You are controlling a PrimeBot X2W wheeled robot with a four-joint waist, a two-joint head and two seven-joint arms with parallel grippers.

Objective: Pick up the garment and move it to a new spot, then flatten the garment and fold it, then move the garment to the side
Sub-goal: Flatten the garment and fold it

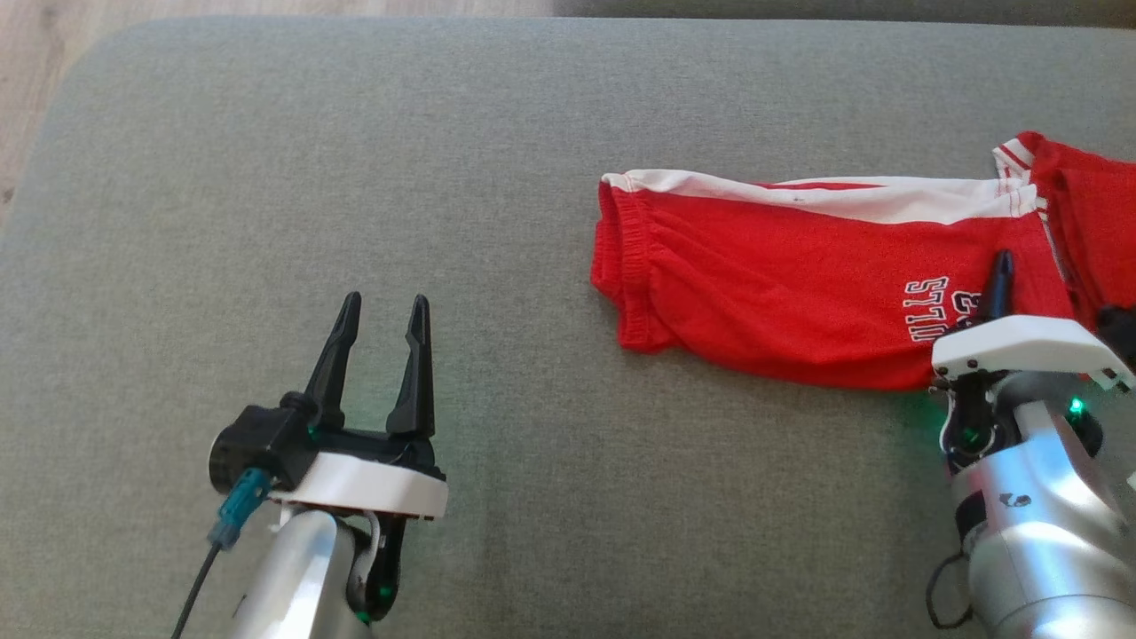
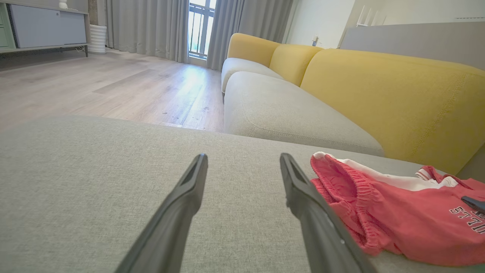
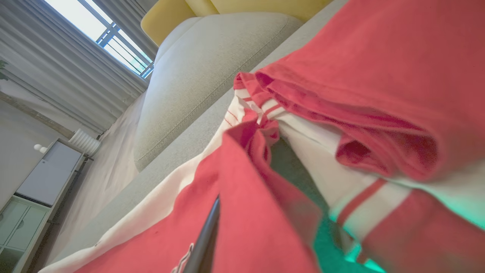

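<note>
Pinching garment (image 1: pixel 781 293) at leg end w/ R gripper (image 1: pixel 1002 264), shut on cloth, prob for lift off grey cushion (image 1: pixel 444 133), right side. Hovering L gripper (image 1: pixel 386 302) wide open over bare cushion, spare for waistband.

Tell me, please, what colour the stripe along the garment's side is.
White; the stripe shows best in the head view.

Silver arms (image 1: pixel 293 568) carry black fingers (image 1: pixel 335 355) (teal plug (image 1: pixel 235 506)).

red-and-white garment (image 1: pixel 781 293), grey cushion (image 1: pixel 355 177)
</note>
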